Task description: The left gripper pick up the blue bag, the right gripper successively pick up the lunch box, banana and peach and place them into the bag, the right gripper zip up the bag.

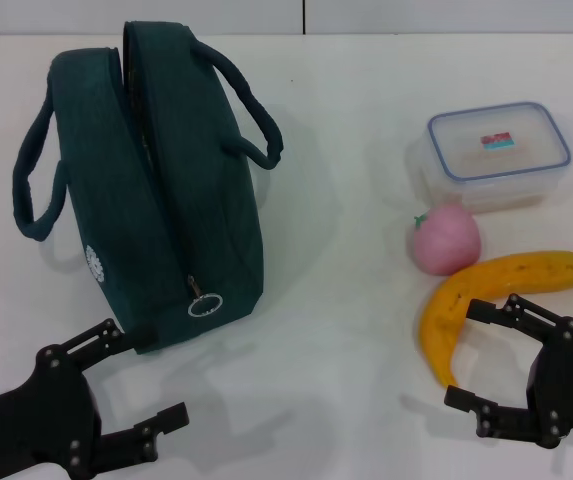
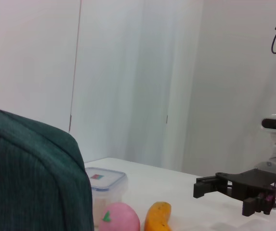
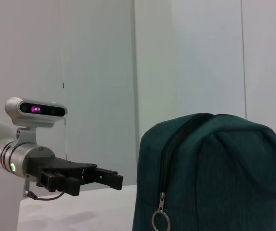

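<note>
The blue bag [image 1: 156, 200] stands upright on the white table [image 1: 336, 300], left of centre, with its handles flopped to either side and its ring zipper pull [image 1: 204, 303] facing me. My left gripper [image 1: 144, 380] is open just in front of the bag's near end. To the right are the lunch box [image 1: 498, 150], the peach [image 1: 446, 238] and the banana [image 1: 486, 290]. My right gripper [image 1: 468, 355] is open beside the banana's near end. The left wrist view shows the bag [image 2: 32, 178], lunch box [image 2: 106, 185], peach [image 2: 121, 219], banana [image 2: 158, 217] and right gripper [image 2: 210, 187].
The right wrist view shows the bag [image 3: 210, 173], its ring pull [image 3: 160, 221] and the left gripper [image 3: 104, 179] farther off. A white wall stands behind the table's far edge. Bare tabletop lies between the bag and the food items.
</note>
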Robot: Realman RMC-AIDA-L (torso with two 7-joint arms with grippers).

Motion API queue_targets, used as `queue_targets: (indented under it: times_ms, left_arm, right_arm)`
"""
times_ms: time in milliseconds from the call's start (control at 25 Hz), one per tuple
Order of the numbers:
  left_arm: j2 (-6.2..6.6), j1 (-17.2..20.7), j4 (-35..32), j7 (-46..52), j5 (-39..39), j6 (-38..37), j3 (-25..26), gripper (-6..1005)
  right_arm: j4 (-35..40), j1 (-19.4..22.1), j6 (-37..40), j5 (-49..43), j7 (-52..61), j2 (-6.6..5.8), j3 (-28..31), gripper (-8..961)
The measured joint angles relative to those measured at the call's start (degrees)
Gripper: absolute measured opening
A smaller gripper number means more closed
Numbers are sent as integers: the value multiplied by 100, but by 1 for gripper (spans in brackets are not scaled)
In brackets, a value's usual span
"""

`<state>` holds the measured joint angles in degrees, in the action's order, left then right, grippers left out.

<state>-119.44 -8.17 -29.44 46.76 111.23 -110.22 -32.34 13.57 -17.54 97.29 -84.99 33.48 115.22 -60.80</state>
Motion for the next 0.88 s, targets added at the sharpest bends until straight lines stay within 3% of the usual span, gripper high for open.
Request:
queue_targets:
  times_ms: [560,880]
  left_arm:
    - [0,17,1,91,-81,-228,20,862]
    - [40,-23,297,1711,-1758,-611,145,862]
  right_arm:
    - [-3,10,0,29,0,0,16,881]
    - [-14,23,-54,52,22,2,54,878]
